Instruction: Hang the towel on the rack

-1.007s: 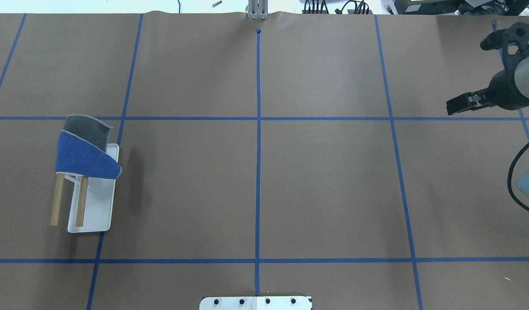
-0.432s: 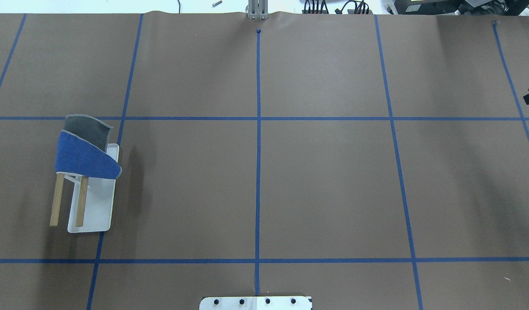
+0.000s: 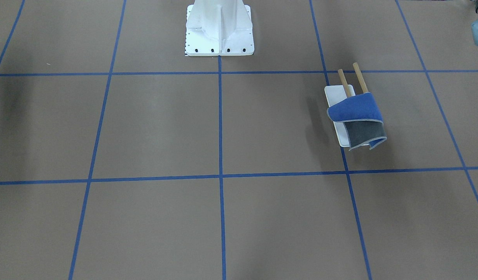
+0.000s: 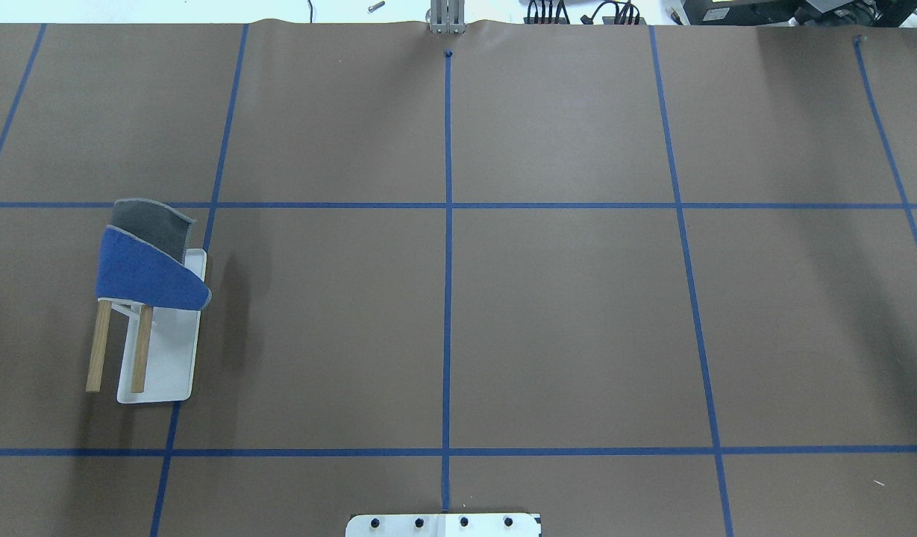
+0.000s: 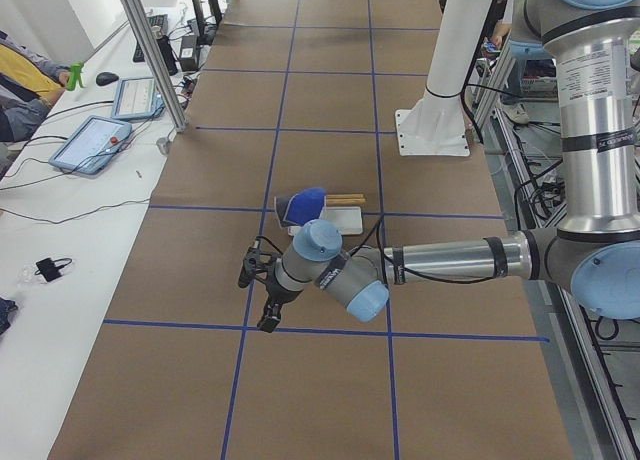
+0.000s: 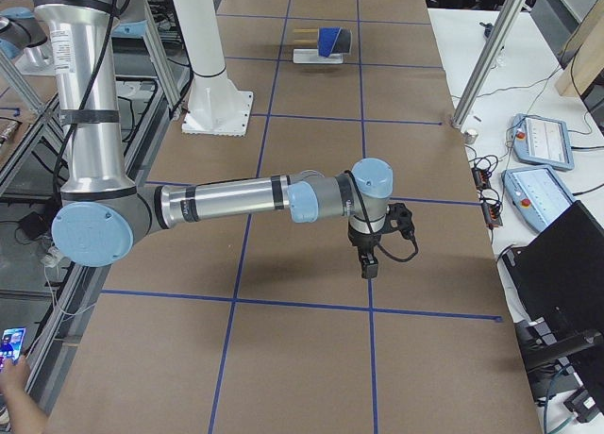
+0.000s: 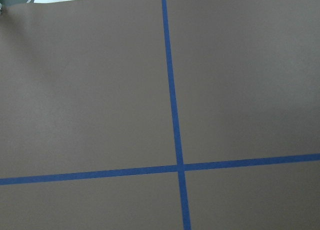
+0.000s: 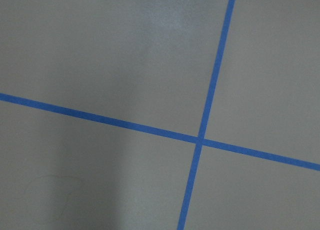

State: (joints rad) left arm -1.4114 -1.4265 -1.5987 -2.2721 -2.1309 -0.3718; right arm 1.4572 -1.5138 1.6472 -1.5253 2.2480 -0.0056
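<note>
The towel (image 4: 148,268) is draped over the far end of the rack's two wooden bars, blue face up, with its grey face hanging off the end. The rack (image 4: 167,358) stands on its white tray base at the table's left. Both also show in the front view: the towel (image 3: 355,111) and the rack (image 3: 334,95). My left gripper (image 5: 267,322) shows only in the exterior left view, over the table's left end near the rack. My right gripper (image 6: 369,267) shows only in the exterior right view, far from the rack. I cannot tell whether either is open or shut.
The large white bolted pedestal (image 3: 219,27) stands at the robot's side of the table, in the middle. Blue tape lines cross the brown table cover. A metal post (image 5: 150,50) and operators' tablets (image 5: 95,140) are along the far side.
My right gripper has moved off the right edge of the overhead view. The towel and rack have not moved.
</note>
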